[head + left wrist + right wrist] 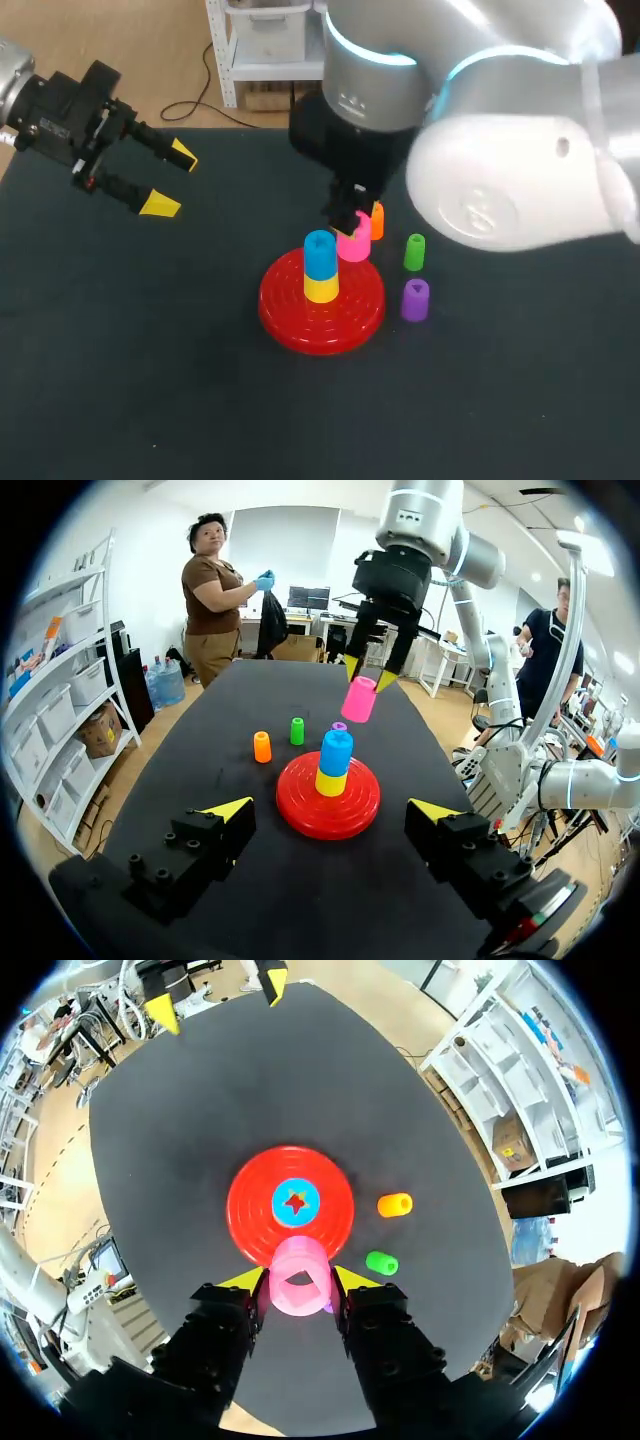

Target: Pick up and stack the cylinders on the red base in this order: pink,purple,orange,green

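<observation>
Your right gripper [297, 1281] is clamped on the pink cylinder [354, 243], held aloft just beside the blue cylinder [320, 252] stacked on the red base [250, 1230]. Left gripper [171, 180] gapes, well apart. Lower off-centre and you'll likely clip blue and topple it.

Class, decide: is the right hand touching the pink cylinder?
Touching. The right wrist view shows the right hand with both fingers pressed against opposite sides of the pink cylinder.
</observation>
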`<state>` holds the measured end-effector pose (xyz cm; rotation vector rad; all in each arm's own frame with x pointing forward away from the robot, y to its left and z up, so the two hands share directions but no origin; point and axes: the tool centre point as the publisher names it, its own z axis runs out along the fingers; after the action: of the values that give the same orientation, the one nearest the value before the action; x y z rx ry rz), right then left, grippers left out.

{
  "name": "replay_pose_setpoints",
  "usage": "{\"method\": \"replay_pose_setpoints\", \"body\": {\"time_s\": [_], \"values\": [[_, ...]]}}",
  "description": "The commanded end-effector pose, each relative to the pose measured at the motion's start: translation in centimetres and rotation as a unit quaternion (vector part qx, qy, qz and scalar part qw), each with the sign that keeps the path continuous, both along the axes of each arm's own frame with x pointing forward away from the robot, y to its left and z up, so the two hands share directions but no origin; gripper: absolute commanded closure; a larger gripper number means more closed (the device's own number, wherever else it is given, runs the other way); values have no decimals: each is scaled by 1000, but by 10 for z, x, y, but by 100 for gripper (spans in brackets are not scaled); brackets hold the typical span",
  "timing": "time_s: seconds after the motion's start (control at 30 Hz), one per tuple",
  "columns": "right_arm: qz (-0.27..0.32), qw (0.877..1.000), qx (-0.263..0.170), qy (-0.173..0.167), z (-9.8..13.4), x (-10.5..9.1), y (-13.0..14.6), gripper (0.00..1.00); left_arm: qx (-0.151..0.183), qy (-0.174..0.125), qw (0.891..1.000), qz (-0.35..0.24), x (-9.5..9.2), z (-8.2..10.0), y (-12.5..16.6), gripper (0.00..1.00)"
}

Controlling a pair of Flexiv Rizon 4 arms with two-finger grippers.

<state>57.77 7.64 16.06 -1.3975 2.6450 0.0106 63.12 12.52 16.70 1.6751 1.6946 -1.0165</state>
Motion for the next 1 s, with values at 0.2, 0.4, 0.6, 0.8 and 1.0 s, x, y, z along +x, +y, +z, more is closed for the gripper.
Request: {"method": "replay_pose_setpoints", "body": {"time_s": [0.2, 0.4, 0.6, 0.8, 1.0], "values": [[5, 1000, -25, 18, -11, 33, 33, 100, -1, 0, 1000, -1, 1, -1, 0, 0], [9, 999, -29, 24, -14, 37, 41, 100, -1, 0, 1000, -1, 1, -1, 0, 0], [12, 999, -29, 31, -17, 33, 41, 100, -1, 0, 1000, -1, 1, -1, 0, 0], [14, 999, -24, 32, -15, 31, 40, 100, -1, 0, 1000, -1, 1, -1, 0, 0], [12, 999, -30, 35, -20, 29, 39, 100, -1, 0, 1000, -1, 1, -1, 0, 0]]}}
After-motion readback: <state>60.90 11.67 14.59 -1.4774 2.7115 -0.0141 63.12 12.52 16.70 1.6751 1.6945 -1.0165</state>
